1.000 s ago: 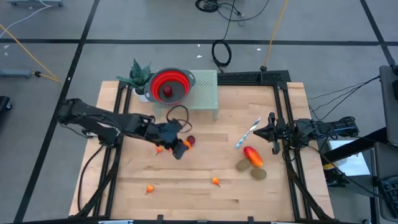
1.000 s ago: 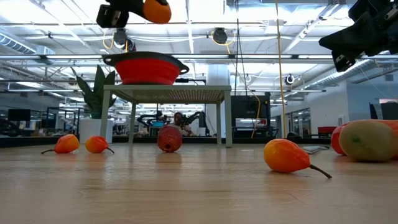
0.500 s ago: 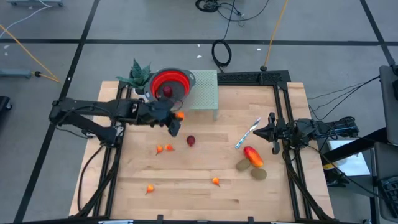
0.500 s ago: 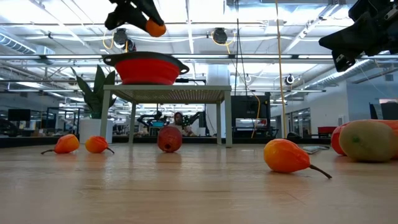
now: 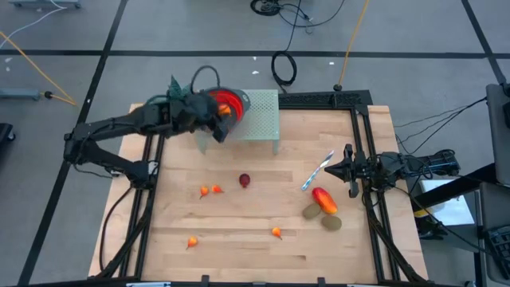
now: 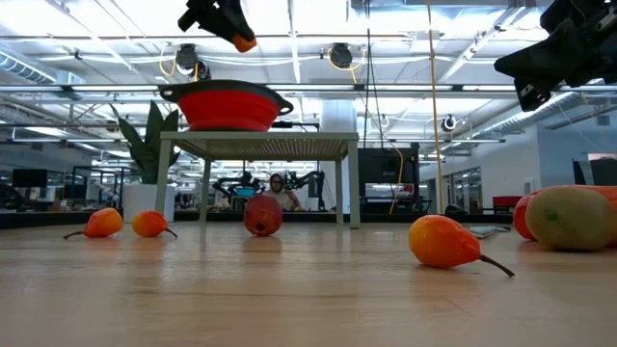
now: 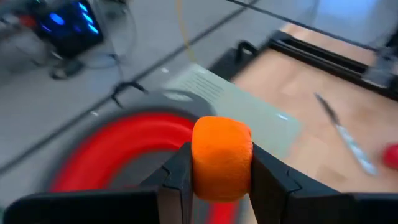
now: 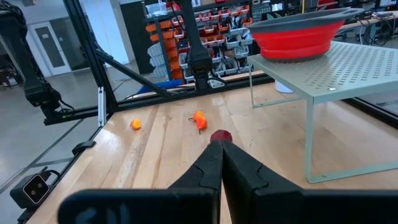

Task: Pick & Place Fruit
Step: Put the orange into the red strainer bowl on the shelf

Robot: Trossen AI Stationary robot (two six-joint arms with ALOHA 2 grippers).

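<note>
while the left end effector (image 7: 221,171) hangs above the red bowl (image 5: 227,101), it holds a small orange fruit (image 7: 221,158) pressed between its two fingers (image 7: 177,180), so the piece is already in the right place to be let go into the bowl. the bowl stands on a pale green rack (image 5: 263,119) at the far edge of the counter (image 5: 263,247), beside a small plant (image 5: 177,94). more fruit waits lower on the wood: a dark red round one (image 5: 245,181), two tiny orange pieces (image 5: 209,190) just beside each other, two more orange ones (image 5: 276,233) nearer the front, and a red-orange oval (image 5: 323,199) touching two brownish-green ovals (image 5: 331,222). the right end effector (image 5: 344,169) is fully closed and empty, resting at the right side near a blue-and-white stick (image 5: 317,171), probably to keep out of the way.
</note>
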